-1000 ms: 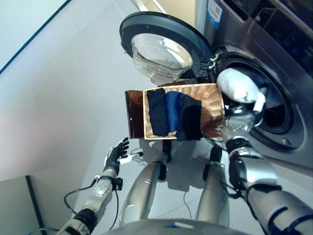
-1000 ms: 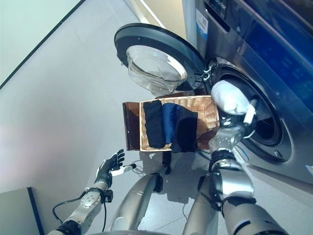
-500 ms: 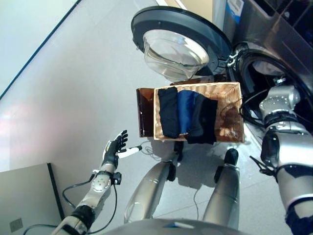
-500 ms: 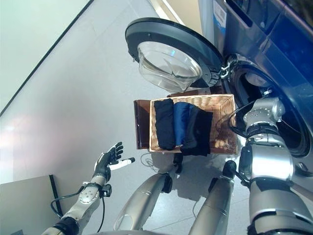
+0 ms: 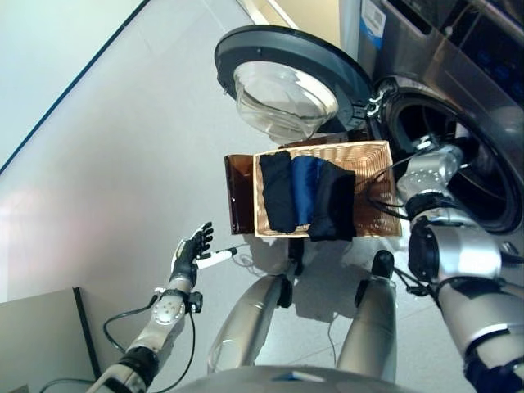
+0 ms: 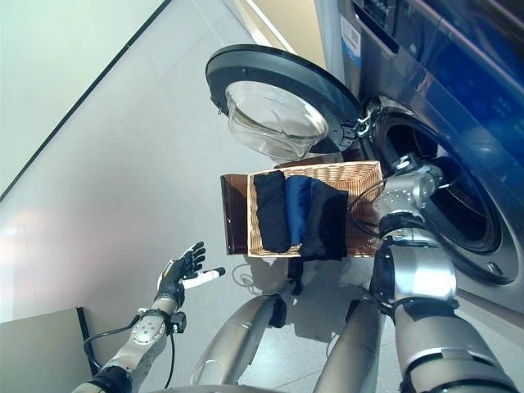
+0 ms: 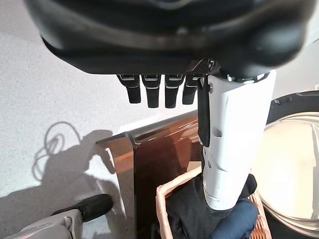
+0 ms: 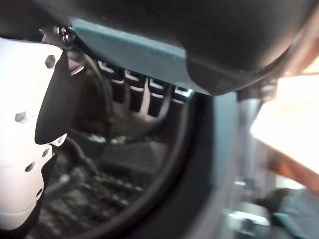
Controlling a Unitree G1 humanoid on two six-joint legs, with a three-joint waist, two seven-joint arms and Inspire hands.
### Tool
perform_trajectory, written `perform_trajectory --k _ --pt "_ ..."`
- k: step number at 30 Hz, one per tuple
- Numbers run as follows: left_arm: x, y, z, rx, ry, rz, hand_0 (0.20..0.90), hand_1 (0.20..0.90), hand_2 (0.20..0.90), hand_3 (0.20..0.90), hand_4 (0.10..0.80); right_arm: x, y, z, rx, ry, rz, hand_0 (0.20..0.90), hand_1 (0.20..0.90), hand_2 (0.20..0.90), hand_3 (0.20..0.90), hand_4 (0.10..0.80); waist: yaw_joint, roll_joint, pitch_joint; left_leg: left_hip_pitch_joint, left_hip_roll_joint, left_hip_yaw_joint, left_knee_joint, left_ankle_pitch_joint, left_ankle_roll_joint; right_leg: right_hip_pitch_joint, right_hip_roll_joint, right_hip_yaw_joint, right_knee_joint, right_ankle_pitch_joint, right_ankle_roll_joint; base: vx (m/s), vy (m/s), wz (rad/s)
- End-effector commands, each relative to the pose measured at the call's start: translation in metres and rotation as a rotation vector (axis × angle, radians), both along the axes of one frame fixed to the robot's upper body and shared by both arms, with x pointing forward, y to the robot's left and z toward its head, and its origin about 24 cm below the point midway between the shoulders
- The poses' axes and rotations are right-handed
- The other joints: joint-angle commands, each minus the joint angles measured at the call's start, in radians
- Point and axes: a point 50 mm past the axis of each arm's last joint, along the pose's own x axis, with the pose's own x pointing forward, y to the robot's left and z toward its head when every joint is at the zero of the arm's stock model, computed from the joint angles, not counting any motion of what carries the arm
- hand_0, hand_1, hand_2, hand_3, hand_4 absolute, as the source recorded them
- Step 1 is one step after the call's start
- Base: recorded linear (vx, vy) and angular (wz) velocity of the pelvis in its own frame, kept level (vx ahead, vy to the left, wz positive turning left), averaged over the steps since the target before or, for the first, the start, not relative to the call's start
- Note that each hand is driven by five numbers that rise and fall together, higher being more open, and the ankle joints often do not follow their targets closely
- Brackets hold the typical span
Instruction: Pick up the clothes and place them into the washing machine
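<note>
A wicker basket stands on a brown stand in front of the washing machine. In it lie three folded pieces side by side: a black one, a blue one and another black one. My right hand is at the mouth of the drum, open, with its fingers straight and nothing in them. Only dark drum interior shows past them. My left hand hangs open over the floor, well left of the basket.
The round glass door stands swung open just behind the basket. The brown stand juts out on the basket's left. A grey cabinet corner is at the lower left. Pale floor spreads to the left.
A second ago my right hand held a white bundle at the drum mouth. The bundle is now out of view and the hand is open. The camera has shifted; the left hand moved a little.
</note>
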Motion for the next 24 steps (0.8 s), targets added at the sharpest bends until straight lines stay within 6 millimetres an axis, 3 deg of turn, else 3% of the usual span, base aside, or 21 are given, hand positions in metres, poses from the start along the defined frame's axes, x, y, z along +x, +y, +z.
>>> perform_trajectory --k 1,3,8,9,11,12,15,17,18,19,21,24 --pt "0.003 0.019 0.001 0.027 -0.022 0.084 0.900 0.900 0.900 0.900 0.800 0.002 0.005 0.006 -0.131 -0.046 0.070 0.900 0.900 0.900 0.900 0.800 0.011 -0.009 -0.030 -0.056 0.017 -0.009 0.062 -0.117 -0.067 0.140 0.024 -0.040 -0.220 0.045 -0.071 0.000 0.000 0.00" --pt "0.002 0.019 0.000 0.032 -0.016 0.082 0.900 0.900 0.900 0.900 0.800 -0.001 0.019 -0.025 -0.236 0.136 0.173 0.900 0.900 0.900 0.900 0.800 0.005 -0.033 -0.026 -0.050 0.021 -0.007 0.056 -0.113 -0.067 0.155 0.026 -0.046 -0.244 0.061 -0.071 -0.032 -0.006 0.01" --pt "0.001 0.024 0.001 0.077 -0.021 0.093 0.900 0.900 0.900 0.900 0.800 0.000 0.037 -0.045 -0.478 0.389 0.285 0.900 0.900 0.900 0.900 0.800 0.002 -0.072 -0.011 -0.032 0.026 -0.014 0.038 -0.098 -0.071 0.194 0.029 -0.069 -0.293 0.088 -0.068 -0.026 -0.029 0.01" --pt "0.003 0.028 0.007 0.092 -0.050 0.102 0.900 0.900 0.900 0.900 0.800 0.000 0.042 -0.051 -0.659 0.545 0.329 0.900 0.900 0.900 0.900 0.800 0.007 -0.095 -0.006 -0.029 0.029 -0.020 0.034 -0.094 -0.073 0.211 0.030 -0.079 -0.311 0.097 -0.066 0.000 0.000 0.00" --pt "0.004 0.029 0.010 0.093 -0.064 0.110 0.900 0.900 0.900 0.900 0.800 0.001 0.049 -0.052 -0.741 0.595 0.359 0.900 0.900 0.900 0.900 0.800 0.006 -0.104 -0.002 -0.029 0.031 -0.022 0.036 -0.092 -0.074 0.220 0.031 -0.084 -0.317 0.099 -0.067 -0.002 -0.016 -0.01" --pt "0.005 0.031 0.012 0.098 -0.076 0.122 0.900 0.900 0.900 0.900 0.800 -0.002 0.056 -0.064 -0.848 0.687 0.420 0.900 0.900 0.900 0.900 0.800 0.009 -0.130 0.004 -0.030 0.034 -0.028 0.039 -0.091 -0.075 0.233 0.034 -0.095 -0.326 0.102 -0.067 -0.003 -0.031 -0.01" --pt "0.007 0.030 0.021 0.077 -0.124 0.139 0.900 0.900 0.900 0.900 0.800 -0.010 0.053 -0.080 -0.933 0.812 0.450 0.900 0.900 0.900 0.900 0.800 0.016 -0.158 0.010 -0.034 0.035 -0.042 0.046 -0.093 -0.075 0.247 0.035 -0.112 -0.325 0.097 -0.070 0.016 -0.031 0.06" --pt "0.009 0.031 0.027 0.070 -0.156 0.149 0.900 0.900 0.900 0.900 0.800 -0.011 0.052 -0.079 -0.942 0.824 0.428 0.900 0.900 0.900 0.900 0.800 0.019 -0.175 0.016 -0.040 0.035 -0.051 0.053 -0.096 -0.075 0.248 0.037 -0.119 -0.322 0.093 -0.071 0.068 -0.020 0.24" --pt "0.011 0.031 0.031 0.064 -0.175 0.153 0.900 0.900 0.900 0.900 0.800 -0.013 0.052 -0.083 -0.949 0.843 0.432 0.900 0.900 0.900 0.900 0.800 0.019 -0.189 0.017 -0.034 0.036 -0.059 0.061 -0.130 -0.080 0.257 0.038 -0.117 -0.315 0.064 -0.068 0.019 -0.005 0.13" --pt "0.011 0.031 0.031 0.064 -0.176 0.153 0.900 0.900 0.900 0.900 0.800 -0.013 0.052 -0.083 -0.948 0.841 0.432 0.900 0.900 0.900 0.900 0.800 0.019 -0.186 0.021 -0.046 0.037 -0.055 0.058 -0.098 -0.075 0.247 0.037 -0.122 -0.319 0.091 -0.072 0.015 -0.014 0.09" --pt "0.015 0.029 0.036 0.063 -0.199 0.140 0.900 0.900 0.900 0.900 0.800 -0.018 0.048 -0.090 -0.947 0.885 0.430 0.900 0.900 0.900 0.900 0.800 0.025 -0.204 0.023 -0.047 0.037 -0.065 0.071 -0.134 -0.080 0.256 0.039 -0.125 -0.313 0.059 -0.069 0.075 -0.040 0.13" --pt "0.020 0.027 0.049 0.049 -0.258 0.128 0.900 0.900 0.900 0.900 0.800 -0.019 0.044 -0.090 -0.932 0.904 0.418 0.900 0.900 0.900 0.900 0.800 0.038 -0.220 0.036 -0.068 0.034 -0.074 0.080 -0.136 -0.080 0.251 0.040 -0.137 -0.314 0.055 -0.072 0.056 -0.028 0.11"
